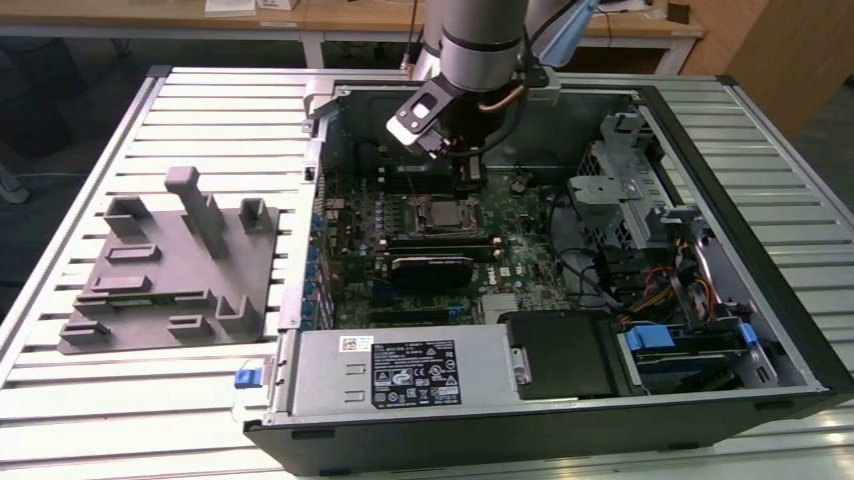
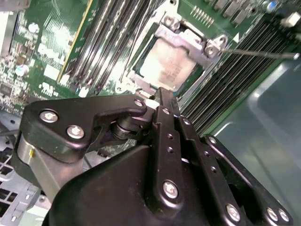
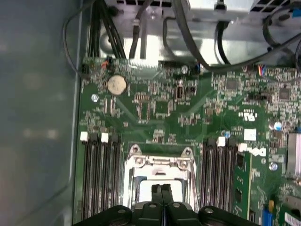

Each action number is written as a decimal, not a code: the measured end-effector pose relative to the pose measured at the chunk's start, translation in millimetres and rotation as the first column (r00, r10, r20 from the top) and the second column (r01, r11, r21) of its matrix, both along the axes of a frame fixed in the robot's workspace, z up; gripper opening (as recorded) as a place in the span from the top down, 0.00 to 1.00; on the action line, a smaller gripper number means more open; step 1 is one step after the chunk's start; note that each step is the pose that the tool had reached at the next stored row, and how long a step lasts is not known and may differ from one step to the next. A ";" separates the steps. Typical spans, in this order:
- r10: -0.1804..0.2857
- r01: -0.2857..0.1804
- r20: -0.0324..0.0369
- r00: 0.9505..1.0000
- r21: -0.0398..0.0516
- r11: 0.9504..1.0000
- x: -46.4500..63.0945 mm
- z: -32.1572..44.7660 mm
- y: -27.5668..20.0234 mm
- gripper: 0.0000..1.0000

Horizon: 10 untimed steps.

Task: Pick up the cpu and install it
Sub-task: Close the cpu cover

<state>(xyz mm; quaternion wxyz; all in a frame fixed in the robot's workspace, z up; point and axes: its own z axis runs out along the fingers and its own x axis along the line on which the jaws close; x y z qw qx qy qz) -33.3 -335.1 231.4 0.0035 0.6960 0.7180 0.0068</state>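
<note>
Starting at the end effector [image 3: 162, 189], we see its two fingertips pressed together with nothing visible between them, poised over the edge of the processor socket. Just beneath the tips, inside the metal socket frame [image 2: 186, 40], lies a pale silvery square that we take to be the cpu [image 2: 164, 66]. It looks flat and level in its seat, though we cannot tell whether the tips touch it or hang just above it. We judge that the closed pose suits a chip already set down, since narrow tips held together could fit inside the frame's opening without fouling its edges. Flanking the end effector on both sides, the black memory slots [image 3: 101, 179] run parallel to the socket and stay clear of the linkage. Beyond them the green motherboard [image 3: 160, 110] spreads out, with a round coin cell [image 3: 116, 84] farther off and black cables [image 3: 117, 28] draped past the board's far edge. Farthest out, in the exterior view, the arm reaches down into the open computer case [image 1: 561, 425]. The case lies on its side on the slatted counter [image 1: 214, 120], presumably so the board faces up for a vertical approach. Well away from the end effector, toward the exterior view's left, sits a grey moulded holder [image 1: 174, 270] with posts and recesses, which is likely a stand for parts.
</note>
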 end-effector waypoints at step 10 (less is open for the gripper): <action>0.000 0.000 0.000 1.000 0.000 1.000 -13.7 -1.4 -0.5 0.89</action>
